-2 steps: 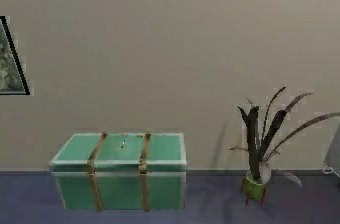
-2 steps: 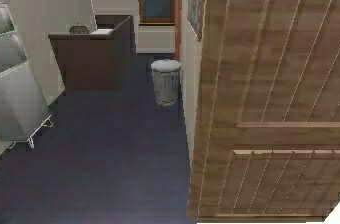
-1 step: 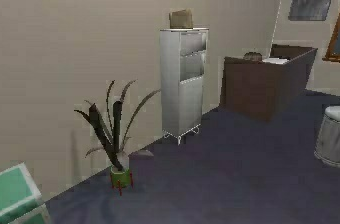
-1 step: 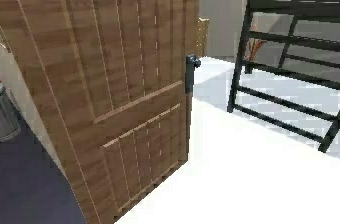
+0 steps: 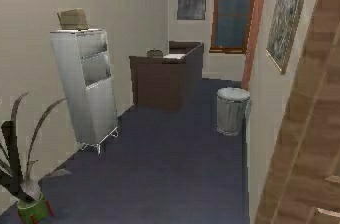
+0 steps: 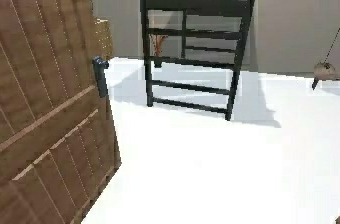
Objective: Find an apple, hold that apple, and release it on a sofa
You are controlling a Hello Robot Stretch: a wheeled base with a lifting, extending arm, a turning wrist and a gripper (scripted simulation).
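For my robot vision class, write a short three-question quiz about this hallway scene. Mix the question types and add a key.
1. True or false: the white shelf unit stands against the wall at the forward view's left.
2. What stands at the forward view's lower left? A) a potted plant B) a bicycle C) a fridge
3. Fill in: in the arm side view, the wooden door bears a dark ____ near its edge.
Key: 1 true; 2 A; 3 handle.

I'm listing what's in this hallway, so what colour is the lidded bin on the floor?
The bin is pale grey, best seen in the forward view.
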